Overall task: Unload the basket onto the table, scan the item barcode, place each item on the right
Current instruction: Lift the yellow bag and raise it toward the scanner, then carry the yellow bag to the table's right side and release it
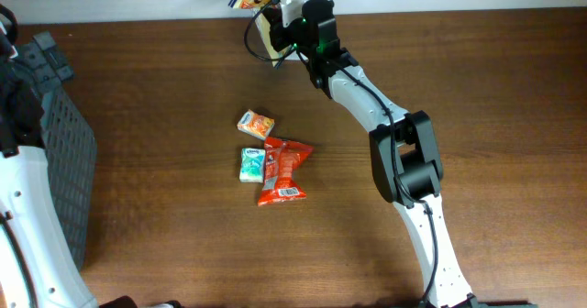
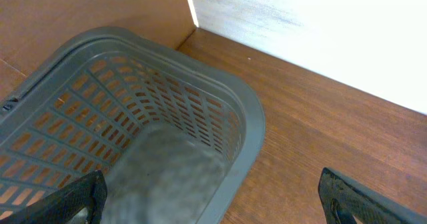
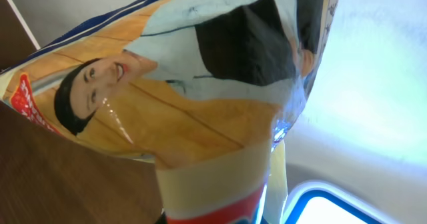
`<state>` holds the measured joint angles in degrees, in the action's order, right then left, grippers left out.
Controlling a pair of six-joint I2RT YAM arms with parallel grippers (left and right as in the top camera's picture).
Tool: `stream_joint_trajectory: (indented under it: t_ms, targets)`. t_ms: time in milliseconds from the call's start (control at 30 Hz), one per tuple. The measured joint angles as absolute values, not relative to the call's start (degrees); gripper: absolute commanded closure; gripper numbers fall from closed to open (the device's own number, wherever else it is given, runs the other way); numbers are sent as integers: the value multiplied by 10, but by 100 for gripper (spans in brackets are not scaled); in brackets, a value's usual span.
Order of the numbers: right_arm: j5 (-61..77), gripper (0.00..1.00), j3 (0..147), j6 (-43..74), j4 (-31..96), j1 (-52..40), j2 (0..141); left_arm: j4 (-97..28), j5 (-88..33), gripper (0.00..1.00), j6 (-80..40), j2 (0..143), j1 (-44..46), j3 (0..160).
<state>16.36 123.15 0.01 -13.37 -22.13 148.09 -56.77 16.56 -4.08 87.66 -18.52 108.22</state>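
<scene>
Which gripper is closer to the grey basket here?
Left. The left gripper hangs open directly above the basket corner at the table left edge; the right gripper is far across at the back edge, shut on a snack packet.

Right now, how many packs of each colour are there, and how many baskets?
Orange pack: 1
Teal pack: 1
Red pack: 1, maybe two overlapping
Held printed pack: 1
Grey basket: 1
Total: 5
</scene>
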Motion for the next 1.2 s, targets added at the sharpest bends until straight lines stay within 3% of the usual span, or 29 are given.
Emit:
stream_joint_trajectory:
  t_ms: [300,633,900,1033,1200]
  targets:
    - [160,96,1232,-81,33,-222,1400,-568,165,1,-41,877,-185,1082]
    - [84,96,1240,-125,484,-222,1140,-568,165,1,-41,877,-185,1082]
    - [-19,96,1233,-62,799,-164,1082,-568,165,1,-41,877,-185,1082]
    - [-40,96,1141,6,787,-51,1101,-568,166,1,-41,877,-185,1082]
    - [-23,96,959,62,665,100,1117,-568,165,1,-41,877,-185,1082]
